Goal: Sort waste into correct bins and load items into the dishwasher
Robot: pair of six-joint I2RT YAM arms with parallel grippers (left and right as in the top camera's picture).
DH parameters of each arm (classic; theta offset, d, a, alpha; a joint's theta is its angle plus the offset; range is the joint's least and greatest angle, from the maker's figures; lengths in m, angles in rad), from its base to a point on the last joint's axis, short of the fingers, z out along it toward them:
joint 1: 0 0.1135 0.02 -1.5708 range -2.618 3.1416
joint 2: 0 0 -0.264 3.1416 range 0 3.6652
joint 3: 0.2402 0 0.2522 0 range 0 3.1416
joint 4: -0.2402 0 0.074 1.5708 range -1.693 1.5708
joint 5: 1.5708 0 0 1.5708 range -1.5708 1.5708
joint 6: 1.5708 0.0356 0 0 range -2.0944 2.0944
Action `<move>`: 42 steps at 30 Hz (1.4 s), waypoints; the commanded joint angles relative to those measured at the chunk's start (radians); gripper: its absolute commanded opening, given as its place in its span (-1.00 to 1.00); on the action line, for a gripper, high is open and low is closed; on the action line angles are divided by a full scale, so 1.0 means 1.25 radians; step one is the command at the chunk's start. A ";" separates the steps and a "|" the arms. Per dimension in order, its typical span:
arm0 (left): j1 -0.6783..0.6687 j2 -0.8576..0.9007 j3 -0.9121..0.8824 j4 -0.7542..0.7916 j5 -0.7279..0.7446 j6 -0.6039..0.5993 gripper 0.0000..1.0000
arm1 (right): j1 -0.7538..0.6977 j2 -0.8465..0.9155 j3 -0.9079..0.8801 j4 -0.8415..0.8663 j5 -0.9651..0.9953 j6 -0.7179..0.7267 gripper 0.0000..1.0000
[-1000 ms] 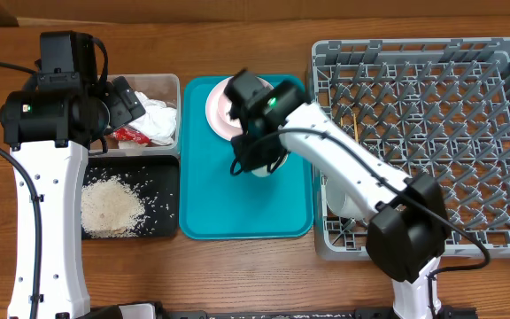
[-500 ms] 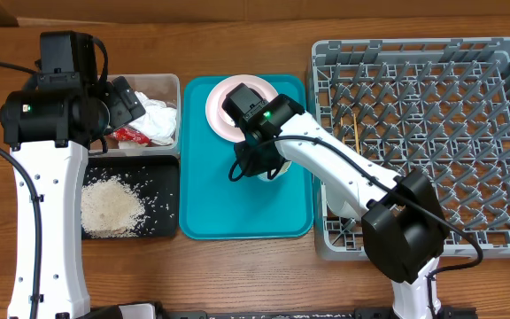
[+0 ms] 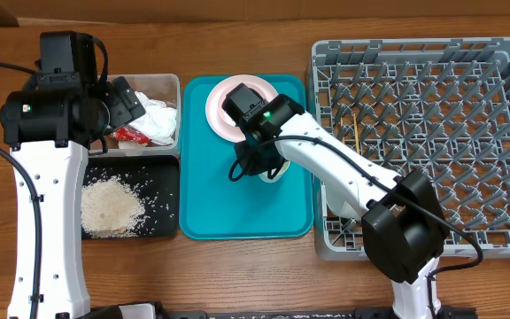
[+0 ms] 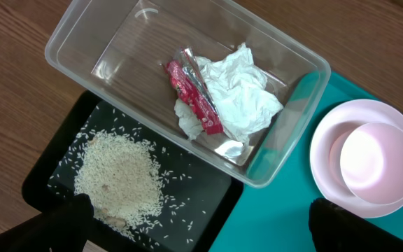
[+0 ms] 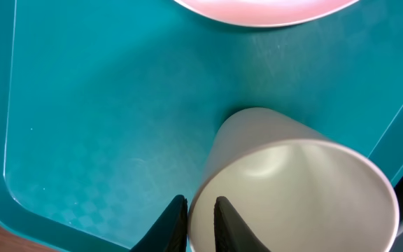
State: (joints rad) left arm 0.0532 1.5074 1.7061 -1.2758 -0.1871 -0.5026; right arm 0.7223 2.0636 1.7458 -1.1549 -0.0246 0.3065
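Currently, the left tool (image 4: 208, 222) hangs over the seam between the clear rectangular plastic tub (image 4: 68, 52) and the shallow black rectangular plastic tray (image 4: 208, 192), fingers spread wide, nothing between them. The tub holds crumpled white paper tissue (image 4: 240, 87) with a small crinkled red wrapper (image 4: 194, 98) lying against its left side. The black tray, just beside the tub on the near side, carries a heap of loose white rice grains (image 4: 121, 171), with stray grains scattered around it. The flat teal tray (image 3: 228, 204) sits to the right of both bins on the wooden table (image 3: 237, 266). At its far end is a round pale pink plate (image 4: 324, 133) with a whitish round bowl (image 4: 373, 161) resting in it. The small white cup (image 5: 285, 182) is on the teal tray near the plate, mouth up toward the wrist camera. The right tool (image 5: 200, 217) is at the cup's rim, fingers a little apart, one outside the wall and one inside. Cannot tell if they press on it. The large square grey plastic dish rack (image 3: 423, 49) is at the right. Thin wooden chopsticks (image 3: 355, 124) lie among its left pegs. A whitish rounded item (image 3: 336, 199) is in its near-left corner, mostly hidden under the right arm.
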 commanded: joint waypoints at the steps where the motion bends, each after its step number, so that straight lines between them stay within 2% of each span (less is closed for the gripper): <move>1: 0.002 0.003 0.004 0.000 0.001 -0.002 1.00 | 0.002 -0.004 -0.002 -0.010 0.012 0.002 -0.68; 34: 0.002 0.003 0.004 0.001 0.001 -0.002 1.00 | 0.017 0.002 -0.044 0.020 0.007 0.004 -0.66; 37: 0.002 0.003 0.004 0.000 0.001 -0.002 1.00 | 0.017 0.002 -0.044 0.020 0.007 0.004 -0.68; 42: 0.002 0.003 0.004 0.000 0.001 -0.002 1.00 | 0.017 0.002 -0.042 0.019 0.006 0.004 -0.88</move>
State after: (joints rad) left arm 0.0532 1.5078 1.7061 -1.2758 -0.1871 -0.5026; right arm 0.7422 2.0640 1.6939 -1.1343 -0.0219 0.3111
